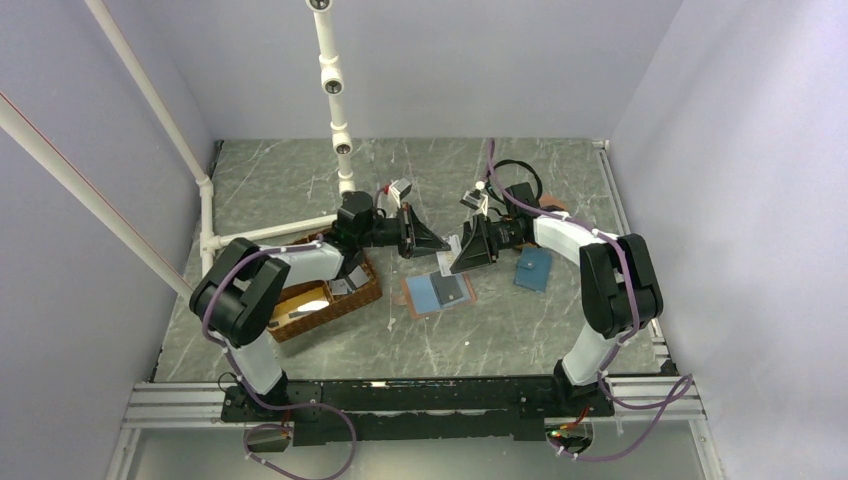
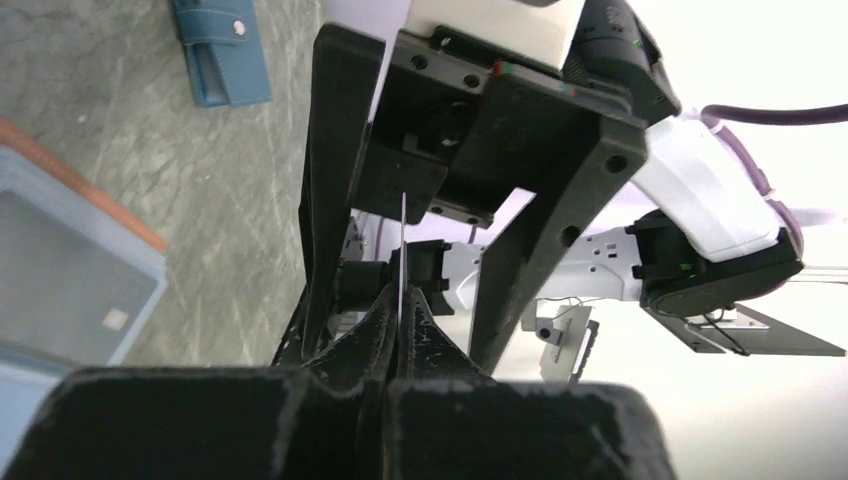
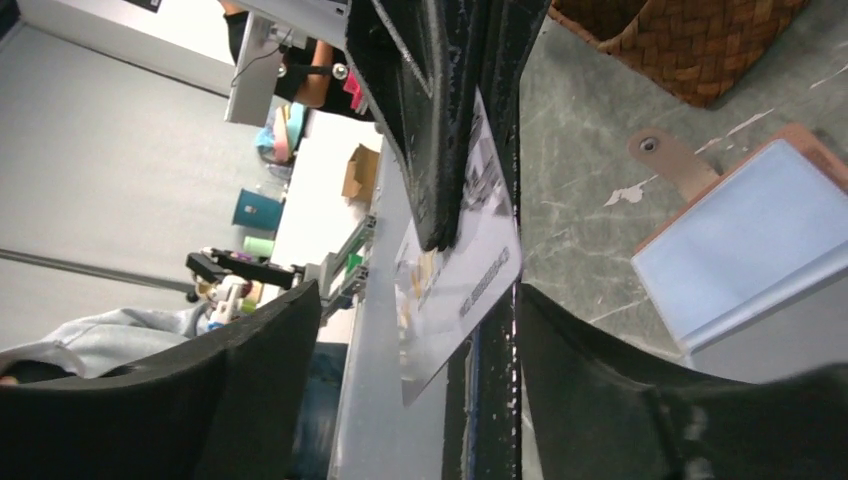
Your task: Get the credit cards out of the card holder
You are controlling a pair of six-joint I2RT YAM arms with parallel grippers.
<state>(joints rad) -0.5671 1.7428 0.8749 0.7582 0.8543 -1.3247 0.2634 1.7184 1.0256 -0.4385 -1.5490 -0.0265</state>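
Mid-air meeting above counter (image 1: 520, 330). Left pincer (image 2: 400, 305) closed tight on credit card (image 3: 465, 270), seen edge-on as thin line between its fingers. Right pincer (image 1: 462, 250) faces it, jaws spread wide either side of card, not touching it. Card holder (image 1: 438, 293) lies open flat on counter just below both pincers, light-blue pockets up, snap tab (image 3: 668, 160) sticking out. Teal wallet (image 1: 533, 268) to its right, wicker basket (image 1: 330, 300) to its left.

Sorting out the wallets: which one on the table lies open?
The salmon-pink card holder, spread flat showing light-blue pockets; the teal-blue wallet to its right is folded shut.
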